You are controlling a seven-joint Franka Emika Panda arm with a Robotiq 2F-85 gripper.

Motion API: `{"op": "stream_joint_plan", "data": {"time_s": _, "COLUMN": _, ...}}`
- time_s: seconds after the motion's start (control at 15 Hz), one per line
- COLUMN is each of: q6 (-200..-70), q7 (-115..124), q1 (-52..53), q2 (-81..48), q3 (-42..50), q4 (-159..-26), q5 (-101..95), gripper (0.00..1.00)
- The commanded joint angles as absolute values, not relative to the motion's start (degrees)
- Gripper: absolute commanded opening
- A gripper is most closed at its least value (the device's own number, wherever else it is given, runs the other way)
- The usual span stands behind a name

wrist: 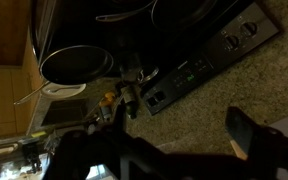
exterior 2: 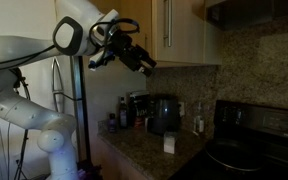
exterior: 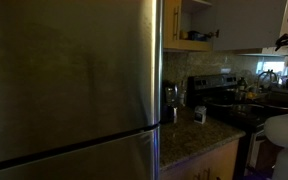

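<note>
**Asker:** What fills most of the scene?

**Describer:** A steel refrigerator (exterior: pixel 69 80) takes up the left two thirds of an exterior view. In an exterior view from elsewhere in the kitchen, a white robot arm (exterior 2: pixel 29 55) rises along the left edge and bends across the top.

**Asker:** Where is its gripper?

**Describer:** The gripper (exterior 2: pixel 139 58) hangs high in the upper middle of the frame, just in front of a wooden wall cabinet (exterior 2: pixel 184 30), which runs along the top centre. I cannot tell whether they touch.

**Asker:** Is it holding anything?

**Describer:** No. In the wrist view the dark fingers (wrist: pixel 249 135) sit at the bottom corners, jaws apart, with only speckled stone showing between them.

**Asker:** What lies below?

**Describer:** A black stove (exterior 2: pixel 249 150) at lower right and a granite countertop (exterior 2: pixel 144 155) at lower centre. On the countertop is a dark coffee maker (exterior 2: pixel 164 113) with a small white box (exterior 2: pixel 170 144) just in front. The wrist view shows a round pan (wrist: pixel 74 65) at upper left (dim, so its contents are unclear).
</note>
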State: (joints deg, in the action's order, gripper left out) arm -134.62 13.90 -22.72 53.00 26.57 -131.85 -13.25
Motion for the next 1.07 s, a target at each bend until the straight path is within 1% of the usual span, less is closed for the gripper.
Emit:
{"op": "stream_joint_plan", "data": {"time_s": 0.0, "q6": -133.2, "q7": 8.5, "q1": -26.9, "q2": 50.2, "q3": 25.7, "q4": -132.6, "q5": -14.2, "gripper": 1.0}}
{"op": "stream_joint_plan", "data": {"time_s": 0.33, "q6": -132.0, "q7": 5.1, "q1": -26.4, "q2": 50.5, "q3": 29.9, "q4": -132.8, "q5": -14.2, "gripper": 1.0}}
{"op": "stream_joint_plan", "data": {"time_s": 0.47, "q6": -135.1, "q7": 5.5, "q1": -26.6, "q2": 51.4, "q3": 29.4, "q4": -133.1, "q5": -14.5, "gripper": 1.0}}
{"op": "stream_joint_plan", "data": {"time_s": 0.53, "q6": -134.9, "q7": 11.7, "q1": -25.0, "q2": 52.0, "q3": 25.3, "q4": -131.7, "q5": -10.3, "gripper": 1.0}}
{"op": "stream_joint_plan", "data": {"time_s": 0.73, "q6": -134.9, "q7": 11.7, "q1": -25.0, "q2": 52.0, "q3": 25.3, "q4": -131.7, "q5": -10.3, "gripper": 1.0}}
{"op": "stream_joint_plan", "data": {"time_s": 1.0, "q6": -139.1, "q7": 9.9, "q1": -31.8, "q2": 49.4, "q3": 22.7, "q4": -142.0, "q5": -19.6, "gripper": 1.0}}
